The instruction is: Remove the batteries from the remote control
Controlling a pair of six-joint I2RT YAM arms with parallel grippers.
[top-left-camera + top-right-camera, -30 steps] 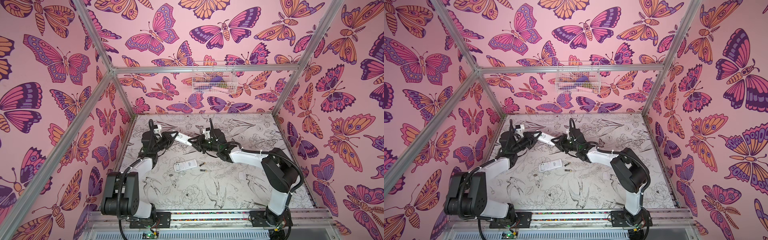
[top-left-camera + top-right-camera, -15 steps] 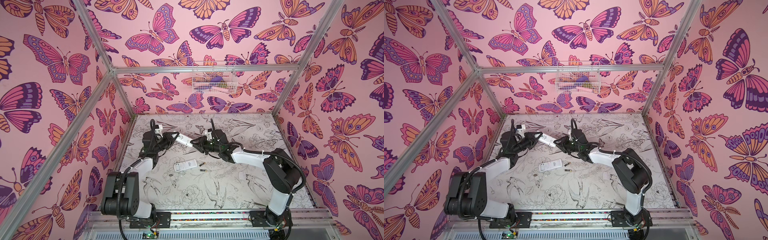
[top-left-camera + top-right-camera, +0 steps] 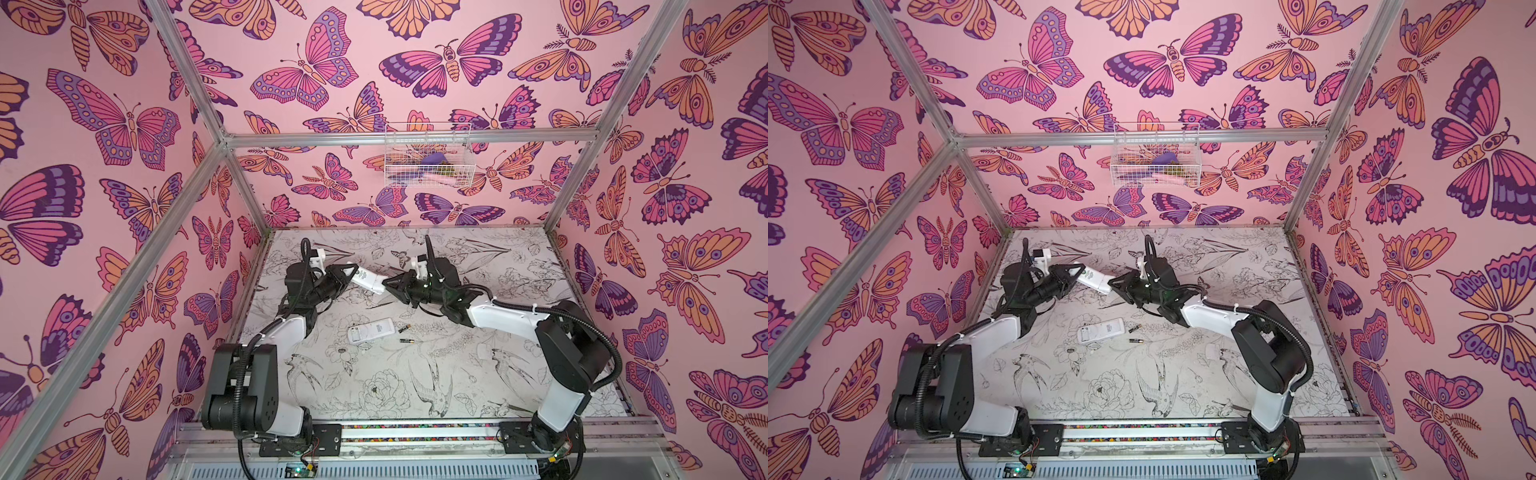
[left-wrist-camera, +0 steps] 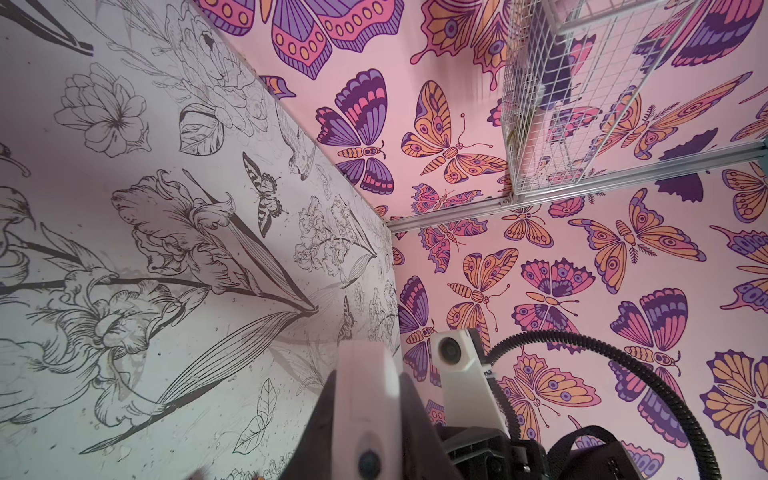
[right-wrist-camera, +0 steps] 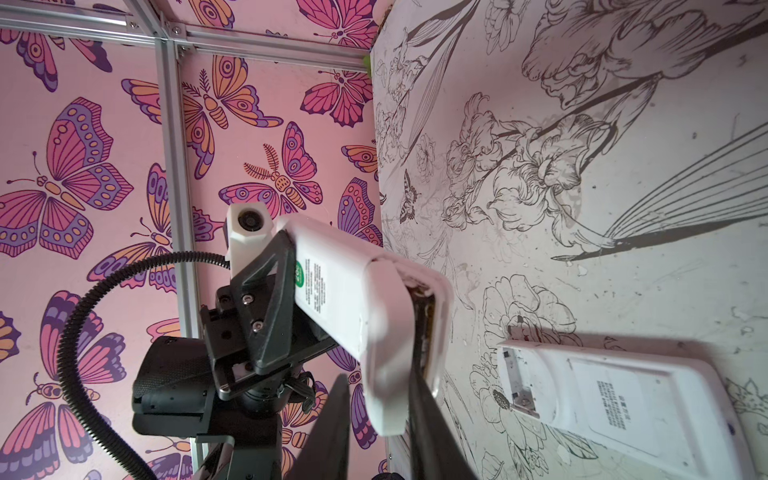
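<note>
A white remote control point(image 3: 368, 279) point(image 3: 1094, 279) hangs in the air between both arms. My left gripper point(image 3: 352, 272) point(image 4: 366, 376) is shut on one end of it. At the other end, my right gripper point(image 3: 386, 284) point(image 5: 382, 365) straddles the lifted battery cover point(image 5: 386, 332). One finger is in the gap under the cover. The other stands just off its outside, so the jaws are narrowly open. Something dark and gold shows inside that gap. Two batteries point(image 3: 404, 328) point(image 3: 407, 340) lie loose on the table beside a second white remote point(image 3: 370, 330) point(image 5: 615, 390) whose compartment is bare.
A wire basket point(image 3: 428, 158) point(image 4: 582, 83) hangs on the back wall above the table. A small white piece point(image 3: 480, 353) lies on the table under the right arm. Butterfly-print walls close in the left, right and back sides.
My right gripper's jaws have narrowed around the end of the held remote. The left gripper and the things on the table have stayed put.
</note>
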